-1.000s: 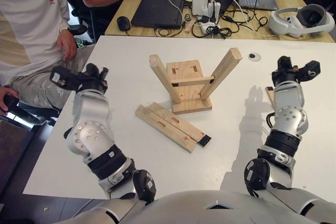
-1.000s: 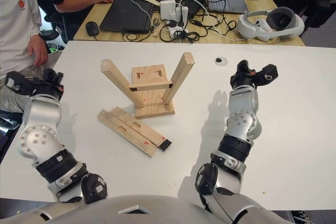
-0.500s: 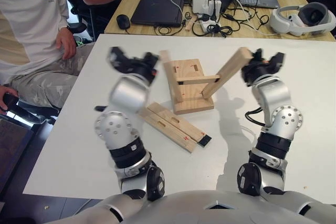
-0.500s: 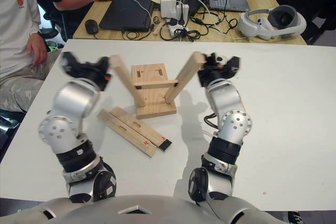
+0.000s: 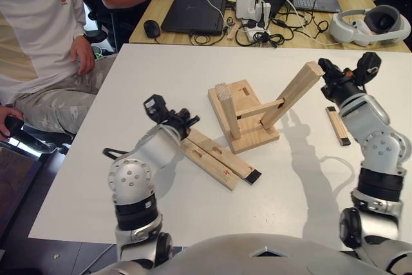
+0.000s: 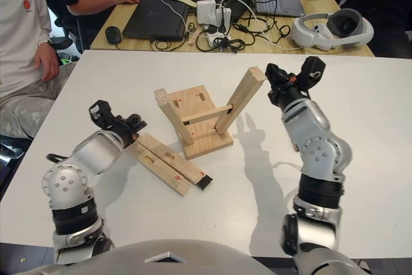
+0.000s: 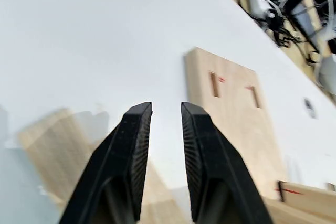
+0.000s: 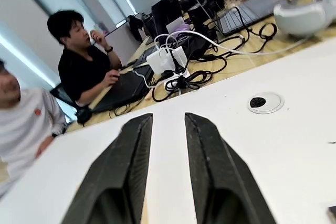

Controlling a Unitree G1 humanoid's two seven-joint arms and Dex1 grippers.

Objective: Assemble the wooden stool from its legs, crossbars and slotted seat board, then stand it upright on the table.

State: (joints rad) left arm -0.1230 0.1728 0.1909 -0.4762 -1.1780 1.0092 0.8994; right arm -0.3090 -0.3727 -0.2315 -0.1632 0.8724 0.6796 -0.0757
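On tabletop (image 5: 154, 69): seat (image 5: 256, 138), two fitted legs (image 5: 299, 91), crossbar (image 5: 257, 109) joined. To fit: loose legs (image 5: 215, 159), spare bar (image 5: 337, 125); left pincer (image 7: 166, 108) and right pincer (image 8: 168, 118) parted, empty

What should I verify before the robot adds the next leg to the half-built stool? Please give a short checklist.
1. Two legs seated in the seat board, crossbar between them: ok.
2. Loose wooden pieces lie flat beside the left hand: ok.
3. Left hand open and empty: ok.
4. Right hand holds the far leg at its top end: not ok; the hand is empty.
5. Short wooden piece lies by the right arm: ok.
6. Standing on its legs: not ok; the seat board lies on the table, legs pointing up.
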